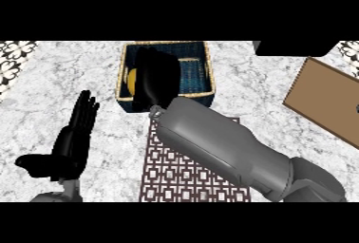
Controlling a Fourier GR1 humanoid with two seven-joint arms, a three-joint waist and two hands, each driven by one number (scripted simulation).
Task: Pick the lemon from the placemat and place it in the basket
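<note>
lying at 3 o'clock on the marble counter point(56, 90): a brown board point(329, 102), set at an angle and running off the right edge. sitting at 1 o'clock against the far edge: a black block point(294, 47), cut off at the top. showing at both far corners: patches of patterned tile point(15, 59). none of these lying between the hands and the basket.

sitting at 12 o'clock: a dark blue basket point(200, 71) with a tan woven rim. stretching from just below the basket toward 6 o'clock: a brown patterned placemat point(175, 175), largely covered by the right forearm point(224, 147), which is crossing it diagonally from 5 o'clock upward.

reaching over the near rim and into the basket: the right hand point(155, 78), black, blocking most of the interior. peeking out at the hand's left edge, inside the basket near its left wall: the lemon point(131, 79), only a yellow sliver showing. appearing to touch the hand, but impossible to tell whether the fingers are curled round it or straight; grip state not determinable.

resting at 8 o'clock over bare counter: the left hand point(73, 137), fingers straight and pointing toward 12, thumb sticking out toward 9, holding nothing, well apart from basket and placemat.
</note>
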